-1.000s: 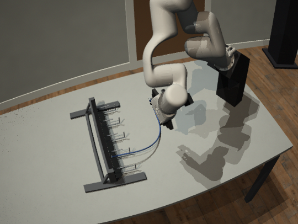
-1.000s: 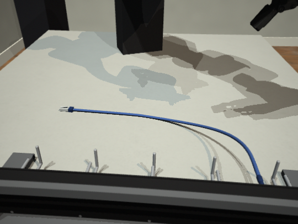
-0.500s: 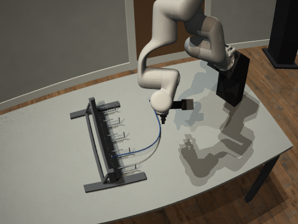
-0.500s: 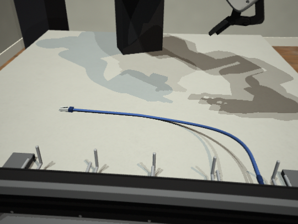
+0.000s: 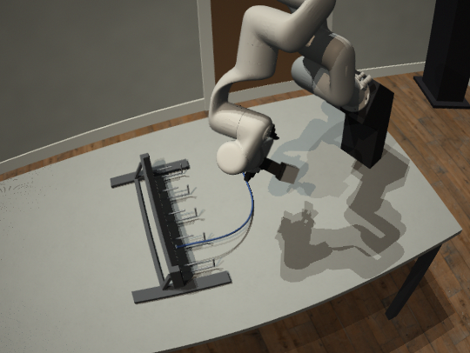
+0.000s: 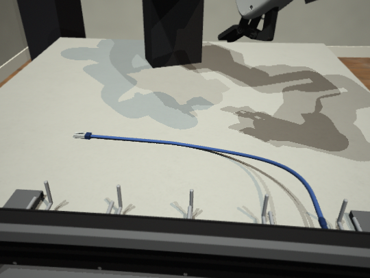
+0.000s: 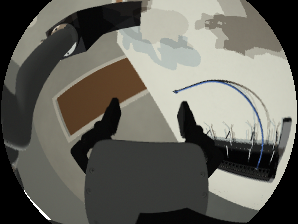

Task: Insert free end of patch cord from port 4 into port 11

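The blue patch cord point(image 5: 245, 216) point(image 6: 240, 155) point(image 7: 248, 98) runs from the dark rack point(image 5: 183, 287) point(image 6: 171, 230) point(image 7: 242, 164) in a curve flat over the table point(image 5: 87, 243). Its free end, a clear plug point(image 6: 79, 135) point(image 7: 174, 91), lies on the table well away from the rack; in the top view the arm hides it. The other end sits in the rack's panel point(image 6: 323, 223). My gripper point(image 6: 248, 33) point(image 7: 149, 106) is open and empty. It hangs high above the table, far from the plug and tilted sideways.
The robot's black pedestal point(image 5: 365, 126) point(image 6: 171, 31) stands on the far side of the table. Thin cable pegs point(image 6: 191, 200) stick out along the rack's front. A black pillar point(image 5: 448, 48) stands on the floor beyond the table.
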You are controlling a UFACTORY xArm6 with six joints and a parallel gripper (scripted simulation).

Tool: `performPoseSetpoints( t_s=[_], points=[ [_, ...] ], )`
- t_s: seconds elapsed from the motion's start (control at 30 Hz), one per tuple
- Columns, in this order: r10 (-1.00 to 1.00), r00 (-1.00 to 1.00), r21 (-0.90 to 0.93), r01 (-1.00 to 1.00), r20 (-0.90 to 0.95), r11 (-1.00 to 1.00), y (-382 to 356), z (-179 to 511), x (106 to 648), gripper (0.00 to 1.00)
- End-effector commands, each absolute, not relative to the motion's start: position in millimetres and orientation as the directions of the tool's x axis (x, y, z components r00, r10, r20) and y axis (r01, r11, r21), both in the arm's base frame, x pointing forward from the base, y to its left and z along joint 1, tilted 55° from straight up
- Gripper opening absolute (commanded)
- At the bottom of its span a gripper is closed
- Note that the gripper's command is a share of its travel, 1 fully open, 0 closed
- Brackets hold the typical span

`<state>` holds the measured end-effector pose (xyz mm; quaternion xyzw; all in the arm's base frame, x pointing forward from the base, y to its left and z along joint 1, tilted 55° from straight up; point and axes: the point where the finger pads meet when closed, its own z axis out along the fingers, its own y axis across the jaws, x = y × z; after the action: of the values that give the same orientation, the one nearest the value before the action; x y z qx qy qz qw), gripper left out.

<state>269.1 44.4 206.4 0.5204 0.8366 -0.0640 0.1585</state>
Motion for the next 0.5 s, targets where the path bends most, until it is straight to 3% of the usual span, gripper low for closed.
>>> performPoseSetpoints(
  t_s=[0.0,0.4,0.47],
  points=[
    [0.923,-0.287,0.055,0.949,-0.257,0.310,38.0,196.0,264.9,1.00],
    [0.991,0.112,-0.002,0.994,-0.076,-0.113,26.8,172.9,255.6,1.00],
    [0.991,0.112,-0.002,0.994,-0.076,-0.113,26.8,172.9,255.6,1.00]
  ],
)
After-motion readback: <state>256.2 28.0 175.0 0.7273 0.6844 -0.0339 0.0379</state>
